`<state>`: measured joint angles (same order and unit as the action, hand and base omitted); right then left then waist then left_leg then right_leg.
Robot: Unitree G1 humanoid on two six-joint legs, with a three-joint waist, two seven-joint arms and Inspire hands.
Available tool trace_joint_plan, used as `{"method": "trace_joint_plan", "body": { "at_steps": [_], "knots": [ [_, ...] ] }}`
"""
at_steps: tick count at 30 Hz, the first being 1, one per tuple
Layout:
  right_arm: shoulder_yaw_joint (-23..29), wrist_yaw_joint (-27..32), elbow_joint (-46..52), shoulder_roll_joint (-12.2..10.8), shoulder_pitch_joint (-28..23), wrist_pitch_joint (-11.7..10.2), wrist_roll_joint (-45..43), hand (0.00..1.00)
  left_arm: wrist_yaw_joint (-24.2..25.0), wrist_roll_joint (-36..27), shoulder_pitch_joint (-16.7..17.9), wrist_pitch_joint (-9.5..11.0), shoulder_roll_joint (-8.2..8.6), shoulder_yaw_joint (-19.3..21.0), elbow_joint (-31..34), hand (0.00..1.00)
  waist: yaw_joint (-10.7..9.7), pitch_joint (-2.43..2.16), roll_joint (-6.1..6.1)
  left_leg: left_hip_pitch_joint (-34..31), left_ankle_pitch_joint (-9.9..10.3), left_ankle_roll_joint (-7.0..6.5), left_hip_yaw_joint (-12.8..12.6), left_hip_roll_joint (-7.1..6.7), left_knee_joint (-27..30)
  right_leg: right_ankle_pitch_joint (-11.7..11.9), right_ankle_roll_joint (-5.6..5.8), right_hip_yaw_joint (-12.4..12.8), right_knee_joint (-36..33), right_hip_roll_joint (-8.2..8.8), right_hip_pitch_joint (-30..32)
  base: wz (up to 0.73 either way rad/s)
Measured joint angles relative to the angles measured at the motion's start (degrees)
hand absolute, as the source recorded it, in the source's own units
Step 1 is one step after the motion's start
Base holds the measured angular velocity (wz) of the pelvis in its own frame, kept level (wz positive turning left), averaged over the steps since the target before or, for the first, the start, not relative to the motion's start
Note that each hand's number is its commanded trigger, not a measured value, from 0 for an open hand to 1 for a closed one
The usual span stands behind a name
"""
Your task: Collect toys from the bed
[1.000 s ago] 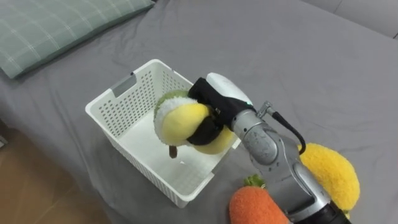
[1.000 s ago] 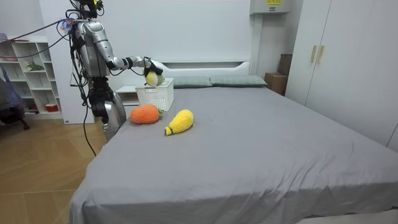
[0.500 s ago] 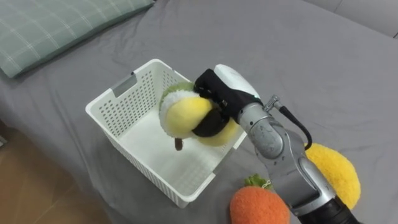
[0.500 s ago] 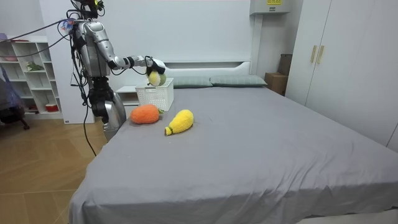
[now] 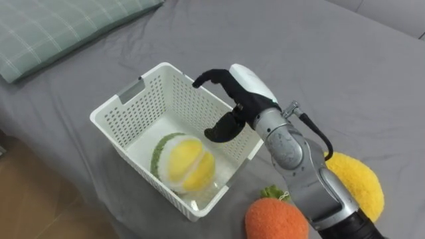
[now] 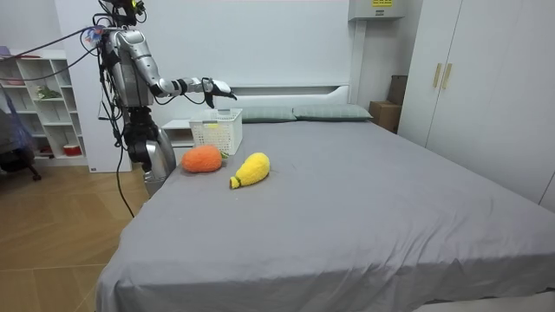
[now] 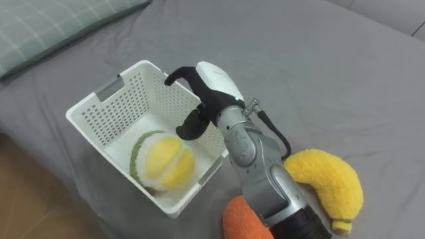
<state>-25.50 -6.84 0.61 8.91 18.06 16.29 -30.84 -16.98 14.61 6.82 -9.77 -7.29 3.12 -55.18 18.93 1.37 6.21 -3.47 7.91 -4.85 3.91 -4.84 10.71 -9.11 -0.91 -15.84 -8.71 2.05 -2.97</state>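
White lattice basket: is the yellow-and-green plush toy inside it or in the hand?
Inside. The yellow-and-green plush toy lies on the floor of the white lattice basket; the right hand hangs above it, fingers open and empty.

Bed (image 5: pixel 319 53): basket (image 5: pixel 133 106), orange plush (image 5: pixel 275 219), yellow plush (image 5: pixel 358 182)

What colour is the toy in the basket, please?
The toy is yellow, green-rimmed; best in left eye view.

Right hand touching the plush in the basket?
Apart. Left eye view shows the open right hand above the plush, basket wall visible between them.
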Motion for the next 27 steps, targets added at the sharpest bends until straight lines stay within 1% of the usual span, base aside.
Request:
{"method": "trace_joint_plan", "body": {
  "at_steps": [5,8,14,16,18,20,21,22,23,24,25,26,27],
  "knots": [
    [0.02,0.76,0.12,-0.03,0.0,-0.44,0.06,0.0,0.31,0.02,-0.01,-0.03,0.01,0.01,0.0,0.0,-0.08,-0.03,0.03,-0.01,0.0,0.0,0.0,0.0,0.0,0.0,0.0,-0.03,0.0,0.02,0.01,0.0],
    [0.02,1.18,0.12,-0.01,-0.01,-1.43,0.06,0.0,0.33,-0.01,0.01,0.02,0.06,-0.05,0.0,0.0,-0.17,-0.04,0.01,0.04,0.0,0.0,-0.02,0.0,0.01,0.0,0.0,-0.01,0.0,0.04,0.01,0.0],
    [1.05,1.92,0.34,-0.43,-0.02,-3.19,1.04,0.0,0.03,-0.08,-0.01,0.4,0.08,0.14,-0.8,0.0,-0.68,-0.25,-0.06,0.25,-0.03,-0.03,-0.17,0.03,0.04,0.0,0.0,0.14,0.0,0.06,0.04,0.0],
    [1.88,2.11,0.34,-0.39,-0.13,-3.72,1.82,0.0,-0.23,0.01,0.27,0.41,0.18,0.57,-0.92,0.0,-1.21,-0.36,-0.09,0.28,-0.04,-0.04,-0.22,0.03,0.09,0.01,0.01,0.16,0.0,0.06,0.04,0.0],
    [3.47,3.37,0.34,-0.03,-0.6,-4.06,1.86,0.0,-0.34,0.14,0.8,0.39,0.22,1.49,-0.91,0.0,-1.95,-0.57,-0.16,0.51,-0.05,-0.05,-0.26,0.02,0.17,0.03,0.05,0.11,0.0,0.09,-0.18,0.0],
    [5.45,4.65,0.34,0.09,-1.54,-4.17,2.2,0.0,-0.34,-0.01,1.11,0.37,0.22,1.9,-0.91,0.0,-2.48,-0.57,-0.32,1.25,-0.05,-0.07,-0.44,0.05,0.03,0.04,0.07,0.3,0.01,0.1,-0.76,0.0],
    [6.8,5.33,0.67,0.15,-2.36,-4.24,3.52,0.0,-0.34,-0.15,1.4,0.34,0.21,1.91,-0.91,0.0,-3.18,-0.78,-0.51,1.47,-0.03,-0.11,-0.4,0.05,0.02,0.07,0.12,0.25,0.01,0.13,-0.95,0.0],
    [7.31,5.9,0.86,0.33,-2.81,-4.31,4.39,0.0,-0.34,-0.27,1.41,0.33,0.21,1.91,-0.92,0.0,-3.35,-0.81,-0.57,1.6,-0.03,-0.11,-0.44,0.05,0.0,0.08,0.13,0.3,0.01,0.14,-1.06,0.0],
    [8.41,6.82,0.88,0.58,-3.9,-4.53,6.2,0.0,-0.34,-0.39,1.42,0.34,0.22,2.18,-0.92,0.0,-4.13,-0.88,-0.84,1.77,-0.04,-0.12,-0.47,0.05,0.0,0.09,0.16,0.34,-0.01,0.15,-1.23,-0.03],
    [9.49,7.52,0.87,0.59,-5.1,-4.57,7.1,0.0,-0.47,-0.4,1.43,0.36,0.25,2.97,-0.94,0.0,-4.95,-1.01,-0.75,2.01,-0.04,-0.13,-0.51,0.04,-0.19,0.09,0.16,0.81,-0.02,0.1,-1.45,-0.05],
    [10.07,7.84,0.88,0.62,-5.74,-4.65,7.51,0.0,-0.62,-0.4,1.48,0.38,0.25,3.29,-0.95,0.0,-5.32,-0.96,-0.87,2.09,-0.03,-0.13,-0.62,0.06,-0.27,0.09,0.16,1.1,-0.02,0.07,-1.48,-0.08],
    [11.71,8.28,0.86,0.64,-6.97,-4.96,8.7,0.0,-1.14,-0.33,1.68,0.4,0.26,3.55,-0.93,0.0,-6.28,-1.04,-0.83,2.16,-0.03,-0.14,-0.91,0.11,-0.27,0.1,0.16,1.48,-0.02,0.02,-1.5,-0.15],
    [13.55,9.03,0.86,0.69,-8.06,-5.05,9.96,0.0,-1.2,-0.24,1.81,0.4,0.3,3.58,-0.93,0.0,-6.85,-0.97,-1.05,2.15,0.01,-0.17,-1.47,0.21,-0.27,0.1,0.17,1.79,-0.03,0.03,-1.51,-0.18]
  ]
}}
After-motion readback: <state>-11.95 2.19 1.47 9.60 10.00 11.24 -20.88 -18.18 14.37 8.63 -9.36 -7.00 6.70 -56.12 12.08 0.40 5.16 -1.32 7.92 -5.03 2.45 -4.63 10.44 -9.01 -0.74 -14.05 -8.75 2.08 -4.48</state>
